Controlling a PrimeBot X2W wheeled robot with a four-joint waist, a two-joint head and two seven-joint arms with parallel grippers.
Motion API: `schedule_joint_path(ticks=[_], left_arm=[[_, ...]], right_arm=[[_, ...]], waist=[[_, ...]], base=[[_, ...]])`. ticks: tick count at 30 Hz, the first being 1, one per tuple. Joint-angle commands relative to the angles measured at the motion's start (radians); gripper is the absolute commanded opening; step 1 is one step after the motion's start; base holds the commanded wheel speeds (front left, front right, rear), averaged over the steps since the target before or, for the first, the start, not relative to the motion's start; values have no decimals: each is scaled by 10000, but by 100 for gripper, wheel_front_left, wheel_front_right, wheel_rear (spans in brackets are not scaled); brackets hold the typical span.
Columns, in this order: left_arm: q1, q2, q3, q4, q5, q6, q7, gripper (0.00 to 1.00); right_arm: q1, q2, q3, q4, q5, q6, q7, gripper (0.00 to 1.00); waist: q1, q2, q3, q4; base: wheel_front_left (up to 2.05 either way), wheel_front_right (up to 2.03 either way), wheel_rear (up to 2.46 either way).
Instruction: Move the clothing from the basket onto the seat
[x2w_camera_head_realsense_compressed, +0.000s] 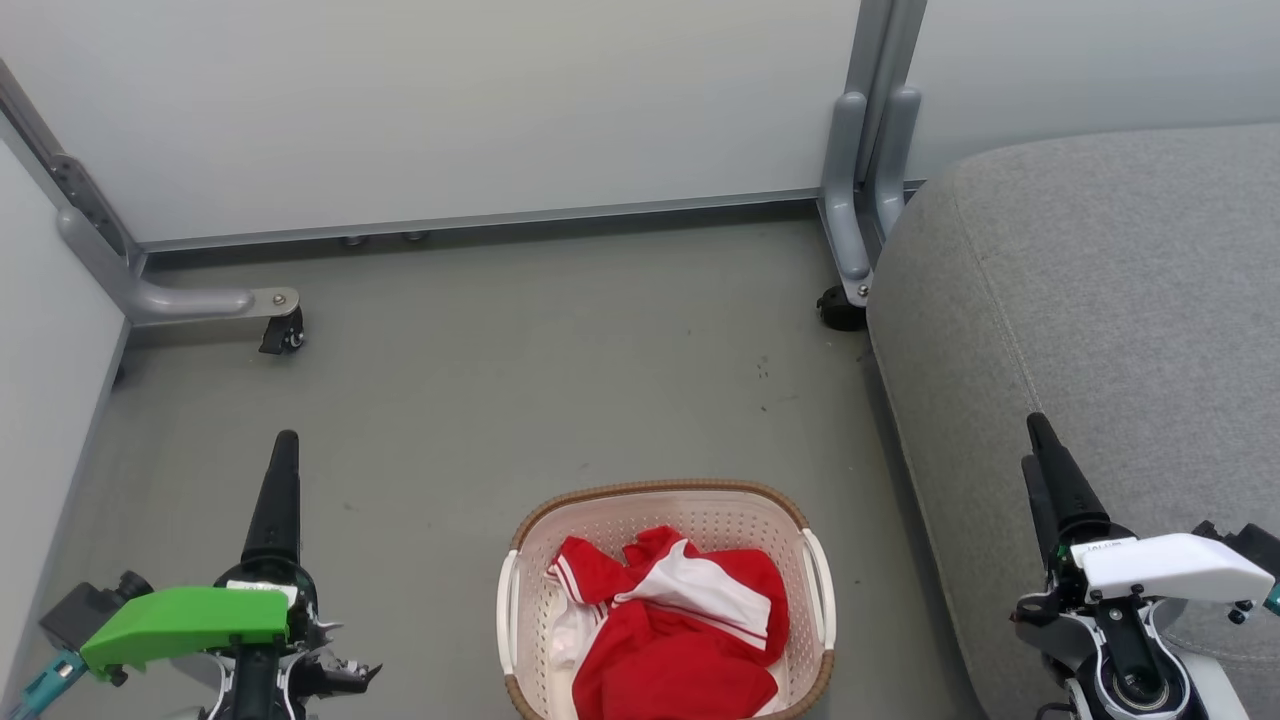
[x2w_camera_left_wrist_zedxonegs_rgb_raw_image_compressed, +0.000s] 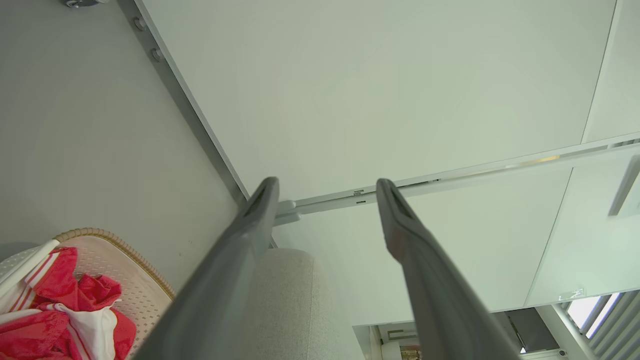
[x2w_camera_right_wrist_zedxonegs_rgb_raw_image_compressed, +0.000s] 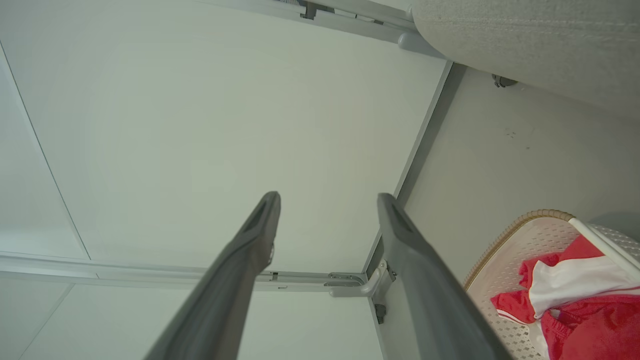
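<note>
My left pincer and right pincer both stand apart, holding nothing. The clothing lies heaped in the basket on the floor between them; the seat is beside it, rightward. Recommended: descend straight, pinch a thick upper fold, avoid snagging the basket.

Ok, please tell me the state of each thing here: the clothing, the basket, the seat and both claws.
basket: upright on the floor, holding the clothing.
clothing: crumpled in a heap inside the basket.
seat: no clothing on the part in view.
left claw: open, holding nothing.
right claw: open, holding nothing.
</note>
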Motion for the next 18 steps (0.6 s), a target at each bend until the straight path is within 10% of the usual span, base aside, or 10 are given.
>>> schedule_joint_path(ticks=[1,18], left_arm=[[-324,73,-94,-337,655,-19,-127,100],[-301,123,-560,-757,4228,-26,-772,100]], right_arm=[[-209,-91,74,-351,-770,3,-139,100],[-82,-225,653,-1125,-4768,4,-785,100]], waist=[[0,0,9,-1],[0,0,61,-7]], base=[[0,0,0],[0,0,0]])
